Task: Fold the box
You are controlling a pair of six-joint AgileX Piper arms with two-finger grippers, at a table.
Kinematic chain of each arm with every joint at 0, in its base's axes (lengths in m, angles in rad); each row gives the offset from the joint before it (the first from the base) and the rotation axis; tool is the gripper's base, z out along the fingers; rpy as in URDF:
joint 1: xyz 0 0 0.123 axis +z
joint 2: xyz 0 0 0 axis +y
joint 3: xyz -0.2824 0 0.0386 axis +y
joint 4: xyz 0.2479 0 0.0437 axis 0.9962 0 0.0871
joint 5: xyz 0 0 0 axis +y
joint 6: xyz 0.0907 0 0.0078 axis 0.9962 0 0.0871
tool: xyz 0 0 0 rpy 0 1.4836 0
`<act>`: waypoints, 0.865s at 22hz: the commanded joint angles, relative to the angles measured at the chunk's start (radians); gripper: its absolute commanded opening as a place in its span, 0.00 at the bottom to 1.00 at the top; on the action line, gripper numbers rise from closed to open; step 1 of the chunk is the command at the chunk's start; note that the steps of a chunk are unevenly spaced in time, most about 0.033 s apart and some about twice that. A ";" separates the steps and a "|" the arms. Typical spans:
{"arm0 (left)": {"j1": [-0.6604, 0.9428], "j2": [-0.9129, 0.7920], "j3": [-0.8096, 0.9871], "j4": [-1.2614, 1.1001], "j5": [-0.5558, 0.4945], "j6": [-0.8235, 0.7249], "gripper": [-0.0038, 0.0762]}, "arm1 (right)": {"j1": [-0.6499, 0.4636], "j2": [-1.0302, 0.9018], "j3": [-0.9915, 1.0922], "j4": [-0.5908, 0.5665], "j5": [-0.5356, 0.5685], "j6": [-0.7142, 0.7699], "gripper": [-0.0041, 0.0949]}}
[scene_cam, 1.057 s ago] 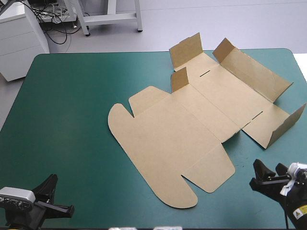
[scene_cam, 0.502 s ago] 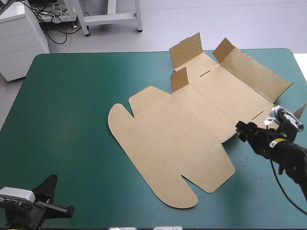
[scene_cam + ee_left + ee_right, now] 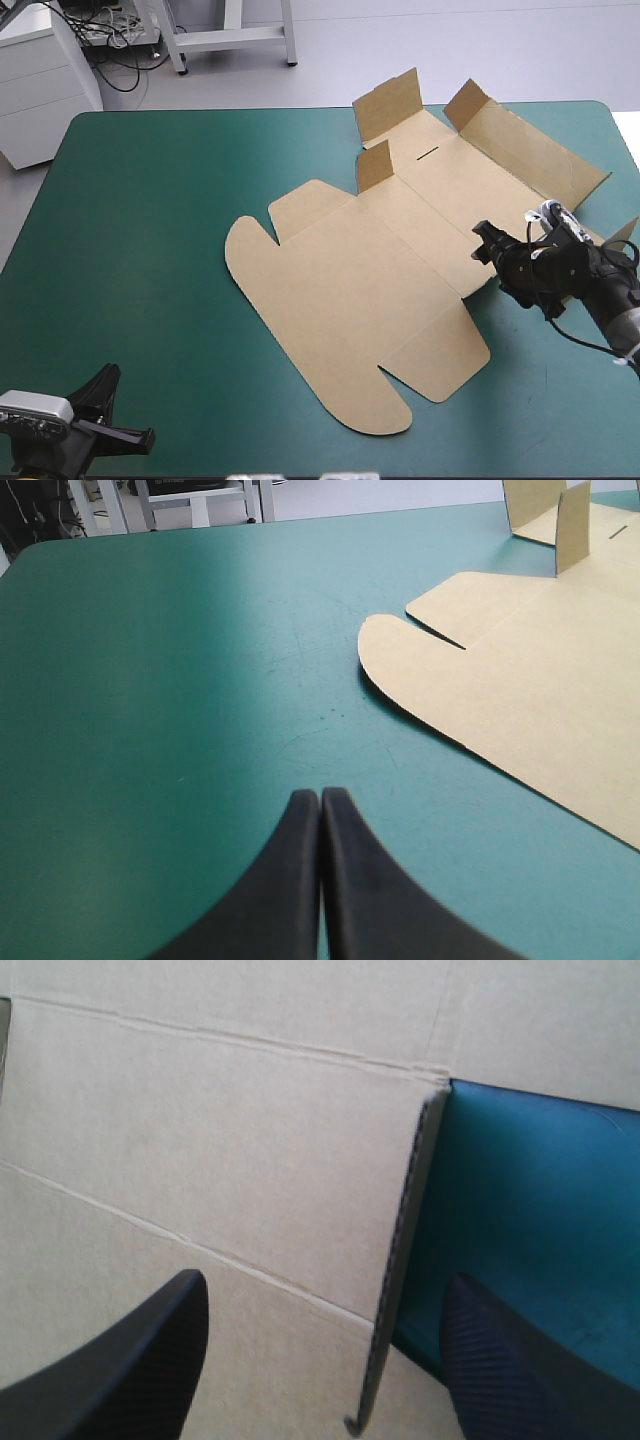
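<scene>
Box (image 3: 390,265) flat as before — right hand (image 3: 484,244) now astride its edge, spread wide, empty — left hand (image 3: 320,796) closed

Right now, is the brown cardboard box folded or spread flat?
Mostly spread flat: the brown cardboard box lies on the teal-green cover, only far flaps raised.

I see the teal-green table (image 3: 130,250) carrying the brown box (image 3: 340,310), an unfolded sheet lying mostly flat right of centre, far flaps raised.

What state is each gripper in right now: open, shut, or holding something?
Left gripper: shut, holding nothing.
Right gripper: open, straddling an edge of the box, not gripping it.
</scene>
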State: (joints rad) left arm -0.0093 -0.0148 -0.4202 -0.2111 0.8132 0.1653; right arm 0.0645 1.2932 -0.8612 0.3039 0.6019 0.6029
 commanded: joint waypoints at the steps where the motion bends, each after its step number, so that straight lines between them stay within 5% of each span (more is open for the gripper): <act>1: -0.005 -0.011 -0.019 -0.011 -0.069 -0.003 0.01 | -0.008 0.005 -0.035 0.006 -0.084 0.050 0.66; 5: -0.005 -0.011 -0.019 -0.011 -0.069 -0.003 0.01 | -0.015 0.059 -0.035 0.002 -0.091 0.070 0.57; 7: -0.005 -0.011 -0.019 -0.011 -0.069 -0.003 0.01 | -0.015 0.077 -0.035 0.002 -0.085 0.114 0.34; 8: -0.005 -0.011 -0.019 -0.011 -0.069 -0.003 0.01 | -0.015 0.082 -0.035 0.004 -0.085 0.124 0.09; 9: -0.005 -0.011 -0.019 -0.011 -0.069 -0.003 0.01 | -0.015 0.082 -0.035 0.004 -0.083 0.118 0.01; 19: -0.005 -0.011 -0.019 -0.011 -0.069 -0.003 0.01 | -0.015 0.128 -0.175 -0.024 0.200 -0.468 0.04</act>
State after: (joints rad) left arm -0.0093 -0.0148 -0.4202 -0.2111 0.8141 0.1653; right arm 0.0553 1.4272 -0.9452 0.2983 0.7189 0.3151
